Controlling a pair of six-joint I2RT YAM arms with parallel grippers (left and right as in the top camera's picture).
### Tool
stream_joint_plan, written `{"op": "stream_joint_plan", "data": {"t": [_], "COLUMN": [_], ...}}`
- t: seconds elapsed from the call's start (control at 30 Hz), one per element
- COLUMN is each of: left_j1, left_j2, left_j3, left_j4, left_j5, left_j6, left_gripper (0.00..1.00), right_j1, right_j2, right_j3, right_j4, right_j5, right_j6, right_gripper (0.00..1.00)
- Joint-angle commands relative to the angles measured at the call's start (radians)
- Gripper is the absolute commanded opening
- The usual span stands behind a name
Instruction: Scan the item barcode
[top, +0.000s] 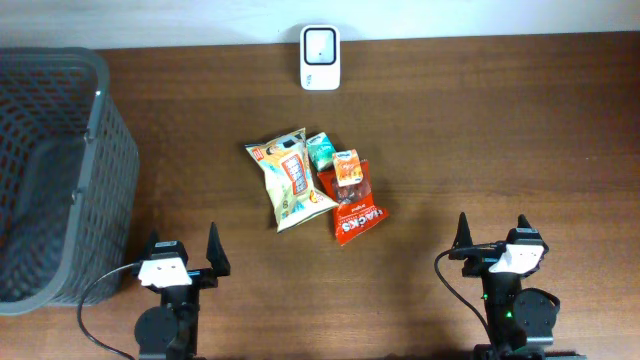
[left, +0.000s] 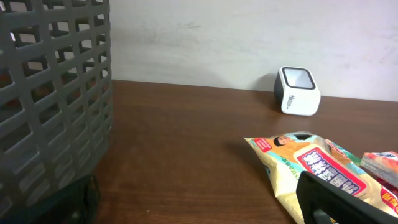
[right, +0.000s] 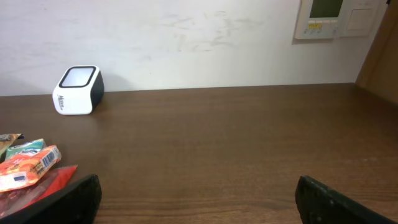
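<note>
Snacks (top: 315, 185): heaped mid-table, untouched, well apart from scanner (top: 320, 44) at far edge. Left gripper (top: 184, 240), right gripper (top: 492, 225): gaping wide, holding nothing (parked near edge). Zero progress; left to do: grab one, show barcode to scanner.

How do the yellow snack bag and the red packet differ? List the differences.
The yellow snack bag is larger; the red packet is smaller. The yellow snack bag lies on the pile's left, the red packet on its right, partly under an orange packet. Both lie on the table.
</note>
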Motion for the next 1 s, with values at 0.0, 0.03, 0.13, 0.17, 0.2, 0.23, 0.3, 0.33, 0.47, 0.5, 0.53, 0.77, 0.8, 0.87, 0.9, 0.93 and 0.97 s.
{"op": "stream_joint_plan", "data": {"t": [0.0, 0.03, 0.13, 0.17, 0.2, 0.23, 0.3, 0.33, 0.47, 0.5, 0.53, 0.77, 0.8, 0.87, 0.9, 0.93, 0.97], "left_j1": [-0.005, -0.005, -0.005, -0.005, -0.005, -0.005, -0.005, -0.005, -0.005, -0.005, -0.005, -0.005, -0.005, -0.005, -0.005, -0.005, -0.005], "left_j2": [0.002, 0.002, 0.002, 0.002, 0.002, 0.002, 0.002, 0.002, 0.002, 0.002, 0.002, 0.002, 0.002, 0.002, 0.002, 0.002, 0.002], "left_j3": [-0.008, -0.008, -0.008, -0.008, -0.008, -0.008, -0.008, -0.008, -0.008, -0.008, -0.008, -0.008, -0.008, -0.008, -0.008, -0.008, -0.008], "left_j4": [0.003, 0.003, 0.003, 0.003, 0.003, 0.003, 0.003, 0.003, 0.003, 0.003, 0.003, 0.003, 0.003, 0.003, 0.003, 0.003, 0.003], "left_j5": [0.003, 0.003, 0.003, 0.003, 0.003, 0.003, 0.003, 0.003, 0.003, 0.003, 0.003, 0.003, 0.003, 0.003, 0.003, 0.003, 0.003], "left_j6": [-0.008, -0.008, -0.008, -0.008, -0.008, -0.008, -0.008, -0.008, -0.008, -0.008, -0.008, -0.008, -0.008, -0.008, -0.008, -0.008, -0.008], "left_gripper": [0.99, 0.99, 0.99, 0.99, 0.99, 0.99, 0.99, 0.99, 0.99, 0.99, 0.99, 0.99, 0.99, 0.99, 0.99, 0.99, 0.99], "right_j1": [-0.003, -0.003, -0.003, -0.003, -0.003, -0.003, -0.003, -0.003, -0.003, -0.003, -0.003, -0.003, -0.003, -0.003, -0.003, -0.003, -0.003], "right_j2": [-0.008, -0.008, -0.008, -0.008, -0.008, -0.008, -0.008, -0.008, -0.008, -0.008, -0.008, 0.063, 0.099, 0.239, 0.304, 0.396, 0.495], "right_j3": [-0.009, -0.009, -0.009, -0.009, -0.009, -0.009, -0.009, -0.009, -0.009, -0.009, -0.009, 0.209, 0.270, 0.454, 0.529, 0.625, 0.726], "right_j4": [-0.002, -0.002, 0.002, 0.007, 0.023, 0.056, 0.105, 0.120, 0.206, 0.243, 0.313, 0.424, 0.350, 0.117, 0.023, -0.097, -0.219], "right_j5": [0.008, 0.008, 0.008, -0.010, -0.063, -0.185, -0.311, -0.385, -0.513, -0.545, -0.577, -0.462, -0.462, -0.469, -0.480, -0.502, -0.525], "right_j6": [0.005, 0.005, 0.006, 0.029, 0.085, 0.192, 0.298, 0.351, 0.483, 0.492, 0.492, 0.301, 0.262, 0.166, 0.130, 0.082, 0.047], "right_gripper": [0.99, 0.98, 0.99, 0.99, 0.98, 0.99, 0.99, 0.99, 0.99, 0.99, 0.99, 0.99, 0.98, 0.99, 0.98, 0.99, 0.99]}}
